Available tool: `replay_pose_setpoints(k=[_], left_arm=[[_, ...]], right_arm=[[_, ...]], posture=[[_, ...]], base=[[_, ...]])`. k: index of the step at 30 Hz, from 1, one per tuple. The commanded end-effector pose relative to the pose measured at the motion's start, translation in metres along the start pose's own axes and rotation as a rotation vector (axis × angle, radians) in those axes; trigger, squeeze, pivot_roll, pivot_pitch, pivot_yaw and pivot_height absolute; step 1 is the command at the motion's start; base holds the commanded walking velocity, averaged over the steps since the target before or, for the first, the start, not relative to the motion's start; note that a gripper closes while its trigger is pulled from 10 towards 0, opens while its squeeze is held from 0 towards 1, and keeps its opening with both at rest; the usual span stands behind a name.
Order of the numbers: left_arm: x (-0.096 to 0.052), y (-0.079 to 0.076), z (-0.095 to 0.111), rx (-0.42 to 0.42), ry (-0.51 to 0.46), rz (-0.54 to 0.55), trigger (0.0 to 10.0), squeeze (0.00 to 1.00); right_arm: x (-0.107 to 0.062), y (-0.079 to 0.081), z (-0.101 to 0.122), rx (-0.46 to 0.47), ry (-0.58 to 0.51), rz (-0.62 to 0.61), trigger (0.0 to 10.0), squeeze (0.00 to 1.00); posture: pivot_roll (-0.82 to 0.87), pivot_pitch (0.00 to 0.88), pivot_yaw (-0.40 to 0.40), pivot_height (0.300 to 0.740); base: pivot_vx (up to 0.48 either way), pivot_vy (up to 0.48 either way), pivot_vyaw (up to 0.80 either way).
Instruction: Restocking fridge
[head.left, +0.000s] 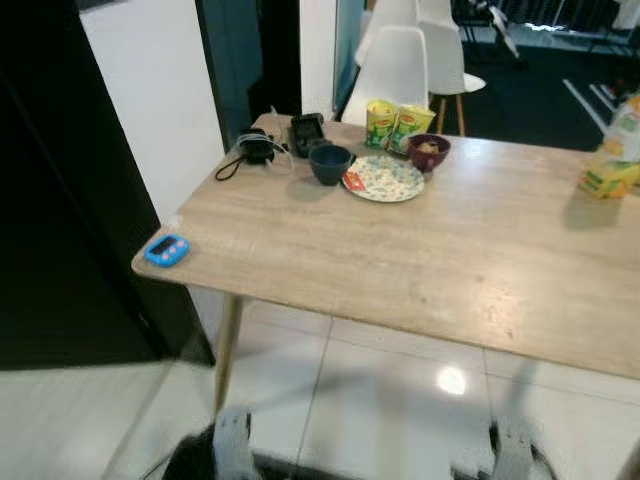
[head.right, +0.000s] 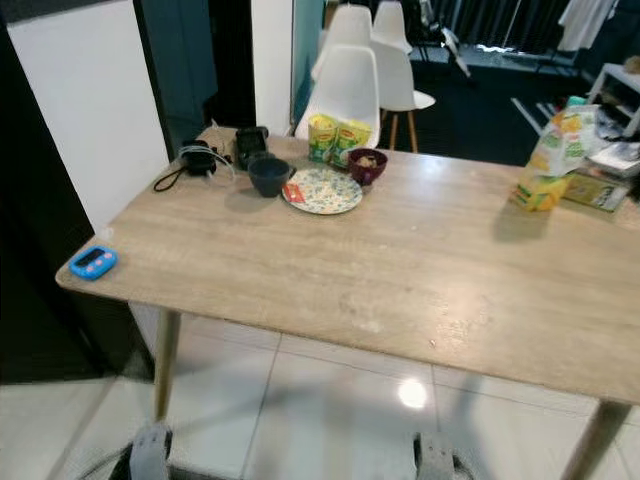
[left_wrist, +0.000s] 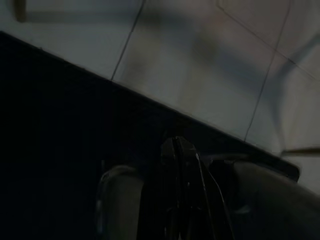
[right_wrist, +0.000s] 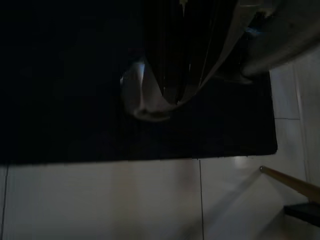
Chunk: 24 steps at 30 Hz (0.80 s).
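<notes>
Both arms hang idle over the tiled floor: the left tool (left_wrist: 177, 150) has its fingers pressed together, empty; I cannot tell the right tool's (right_wrist: 175, 97) opening. Across the wooden table (head.right: 400, 270), the upright juice carton (head.right: 552, 160) stands at its far right, nearer the right arm.

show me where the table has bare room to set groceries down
The table is bare across its near middle, between the blue timer and the juice carton. The far left corner is crowded: patterned plate, dark bowl, maroon bowl, yellow packets.
</notes>
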<state>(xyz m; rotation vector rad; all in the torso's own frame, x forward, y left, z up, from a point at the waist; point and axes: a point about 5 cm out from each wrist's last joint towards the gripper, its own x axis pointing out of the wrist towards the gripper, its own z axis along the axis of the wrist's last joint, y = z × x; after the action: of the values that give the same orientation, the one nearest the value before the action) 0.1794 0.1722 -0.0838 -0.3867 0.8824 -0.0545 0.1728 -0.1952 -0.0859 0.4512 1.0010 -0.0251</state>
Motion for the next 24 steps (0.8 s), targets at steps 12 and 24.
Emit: replay_pose_setpoints(k=[12,24], left_arm=[[-0.0022,0.002,-0.0067,-0.009,0.024,-0.011,10.0,0.0],[-0.0035,0.0064,-0.0072,-0.045,0.006,0.036,10.0,0.0]], right_arm=[[0.0001,0.0004,-0.0027,-0.024,0.014,-0.001,10.0,0.0],[0.0001,0.0006,-0.0019,-0.022,0.012,0.0,10.0,0.0]], posture=[[0.04,0.0,-0.065,0.74],[0.04,0.0,-0.063,0.74]], base=[[0.0,-0.1,0.0],[0.0,-0.218,0.0]])
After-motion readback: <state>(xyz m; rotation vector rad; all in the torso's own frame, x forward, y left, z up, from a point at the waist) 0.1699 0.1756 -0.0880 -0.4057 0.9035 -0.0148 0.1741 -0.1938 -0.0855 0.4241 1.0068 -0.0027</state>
